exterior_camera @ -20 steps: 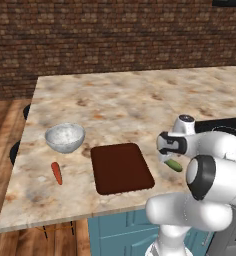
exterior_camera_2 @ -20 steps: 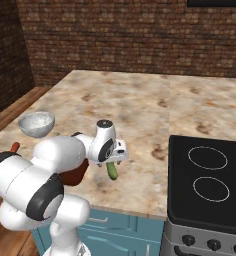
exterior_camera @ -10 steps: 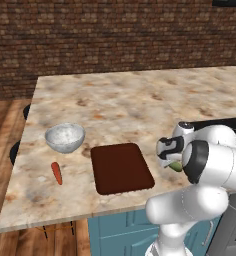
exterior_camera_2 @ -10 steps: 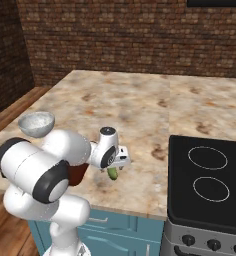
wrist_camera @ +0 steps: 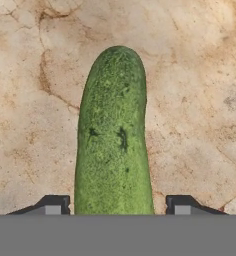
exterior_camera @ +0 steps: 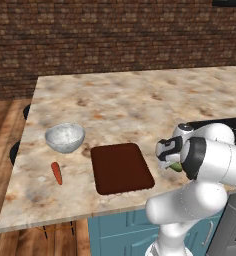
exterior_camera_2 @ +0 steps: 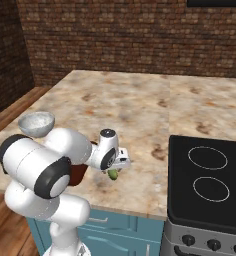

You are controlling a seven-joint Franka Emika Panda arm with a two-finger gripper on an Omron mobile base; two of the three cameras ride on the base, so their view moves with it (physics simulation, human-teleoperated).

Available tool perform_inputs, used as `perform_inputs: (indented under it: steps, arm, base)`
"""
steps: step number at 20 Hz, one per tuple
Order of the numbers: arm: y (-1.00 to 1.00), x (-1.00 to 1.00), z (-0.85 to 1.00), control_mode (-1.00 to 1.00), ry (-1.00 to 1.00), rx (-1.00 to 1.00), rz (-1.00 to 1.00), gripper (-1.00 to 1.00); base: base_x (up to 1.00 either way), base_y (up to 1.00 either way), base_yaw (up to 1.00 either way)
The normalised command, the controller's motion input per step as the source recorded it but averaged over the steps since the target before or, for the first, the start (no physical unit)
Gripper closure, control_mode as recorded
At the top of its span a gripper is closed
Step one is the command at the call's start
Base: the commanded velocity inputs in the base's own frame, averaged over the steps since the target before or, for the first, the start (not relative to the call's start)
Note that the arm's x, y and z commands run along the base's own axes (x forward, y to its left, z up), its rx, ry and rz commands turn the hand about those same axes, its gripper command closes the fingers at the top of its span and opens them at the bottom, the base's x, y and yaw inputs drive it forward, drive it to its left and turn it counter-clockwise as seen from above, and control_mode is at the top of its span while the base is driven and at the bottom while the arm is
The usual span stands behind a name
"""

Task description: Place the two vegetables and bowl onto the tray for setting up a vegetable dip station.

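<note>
The dark green cucumber (wrist_camera: 112,140) lies on the marble counter just right of the tray (exterior_camera: 121,167), which is bare. My gripper (wrist_camera: 115,207) is down over the cucumber, one fingertip (wrist_camera: 52,206) on each side with a narrow gap to it, so the jaws are open and astride it. From the base views the hand (exterior_camera: 171,159) covers most of the cucumber (exterior_camera: 175,166), whose green end (exterior_camera_2: 112,173) peeks out below. The silvery bowl (exterior_camera: 65,137) sits left of the tray, and the orange carrot (exterior_camera: 56,172) lies in front of the bowl.
A black stovetop (exterior_camera_2: 210,180) lies right of the hand, close to the cucumber. The counter's front edge (exterior_camera: 80,215) runs just below the tray. My own arm hides part of the tray (exterior_camera_2: 78,173) in the right base view.
The hand has sunk lower onto the cucumber and the arm has swung forward. The fingers have drawn closer to the cucumber's sides. Bowl, carrot and tray have not moved.
</note>
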Motion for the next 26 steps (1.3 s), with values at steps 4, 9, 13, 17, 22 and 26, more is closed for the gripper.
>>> perform_inputs:
  steps: [4,9,13,17,22,26]
  arm:
    - [-0.04,0.0,0.03,-1.0,0.0,0.0,0.02,1.0]
    - [0.03,0.23,0.46,-1.0,0.0,0.0,0.0,1.0]
    - [0.05,0.12,0.74,-1.0,0.0,0.0,0.0,1.0]
    - [0.0,0.0,0.84,-1.0,0.0,0.0,0.04,1.0]
    - [0.0,0.0,0.76,-1.0,0.0,0.0,0.11,1.0]
    - [0.11,0.0,0.43,-1.0,0.0,0.0,0.21,1.0]
  base:
    - [0.0,0.0,0.0]
    - [0.0,0.0,0.0]
    - [0.0,0.0,0.0]
    - [0.0,0.0,0.0]
    - [0.0,0.0,0.0]
    - [0.0,0.0,0.0]
